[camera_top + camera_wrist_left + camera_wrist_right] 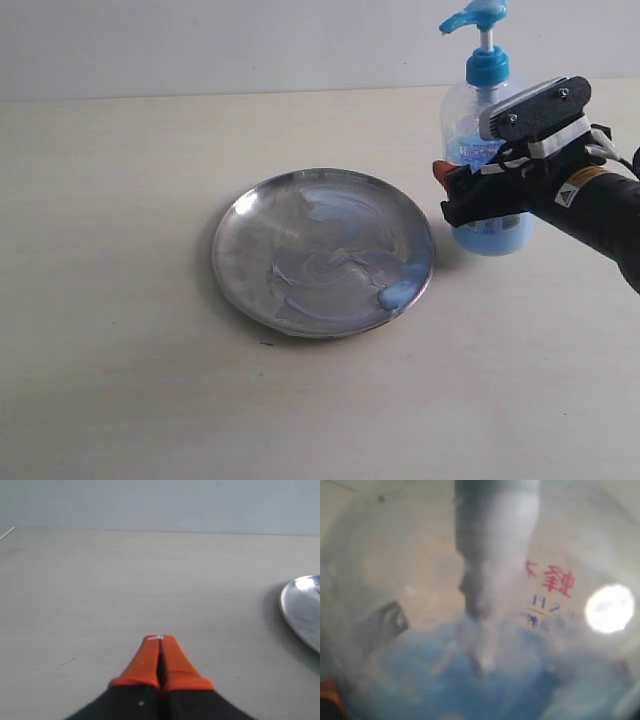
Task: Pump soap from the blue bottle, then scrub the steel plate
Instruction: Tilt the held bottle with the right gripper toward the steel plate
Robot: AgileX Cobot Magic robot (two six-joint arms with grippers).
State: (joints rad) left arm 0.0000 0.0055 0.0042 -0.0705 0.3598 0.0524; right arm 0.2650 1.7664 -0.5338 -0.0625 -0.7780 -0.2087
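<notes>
The blue bottle [492,236] stands upright just right of the steel plate [225,250], its blue pump head [478,16] raised. My right gripper [462,185] reaches in from the right and is shut on the bottle's body, with one orange fingertip showing on the bottle's left side. The bottle [480,670] fills the right wrist view, blurred, with its dip tube [487,580] inside. Pale soap smears cover the plate, and a light blue soap blob [398,294] lies near its right rim. In the left wrist view my left gripper [160,639] is shut on nothing above bare table.
The pale table [120,380] stretches left of and in front of the plate. The plate's edge [300,605] shows at the side of the left wrist view. A pale wall [200,40] backs the table. The left arm is outside the exterior view.
</notes>
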